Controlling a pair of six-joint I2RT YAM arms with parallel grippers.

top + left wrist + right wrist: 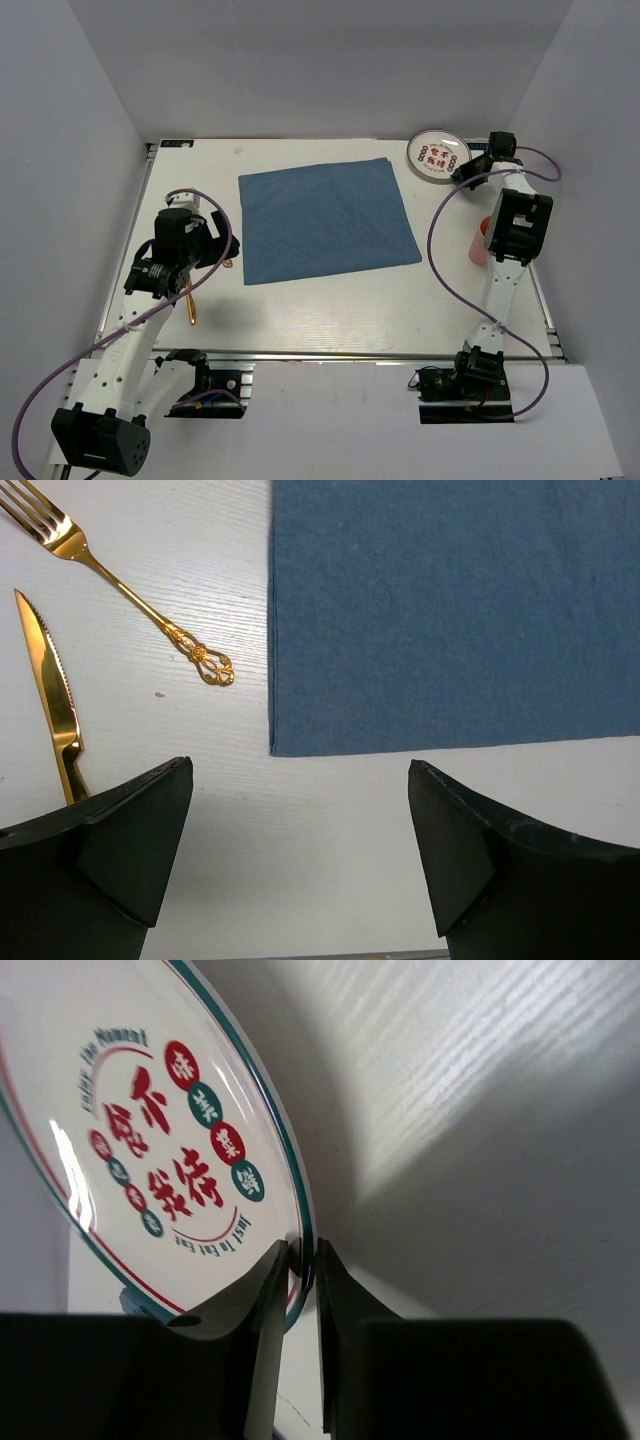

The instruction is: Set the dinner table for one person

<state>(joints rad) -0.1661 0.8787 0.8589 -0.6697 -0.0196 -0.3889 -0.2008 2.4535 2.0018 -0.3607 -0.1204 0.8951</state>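
The table [330,310] fills the workspace under both arms. It is a stiff, flat white top with faint ribs, likely slick enough for cutlery to skid, and it is a surface to set things on, not something to grip.

Left of the cloth [325,220], the left gripper [300,780] hovers with its fingers wide apart and nothing between them. A gold knife [55,695] and fork [120,590] lie flat just beyond it. Both look thin, hard and low, so I would pinch them across the handle.

Right of the cloth stands a pink cup [480,242], probably light.

Beyond the cloth's far right corner, the right gripper [305,1260] is pinched onto the rim of the plate [150,1130]. The plate is glossy and rigid, perhaps breakable, and a hold this thin could let it swing. It carries large red Chinese characters, more characters in red and green dots, and small English arcs that appear to read "the Moment" and "Just To Eat".
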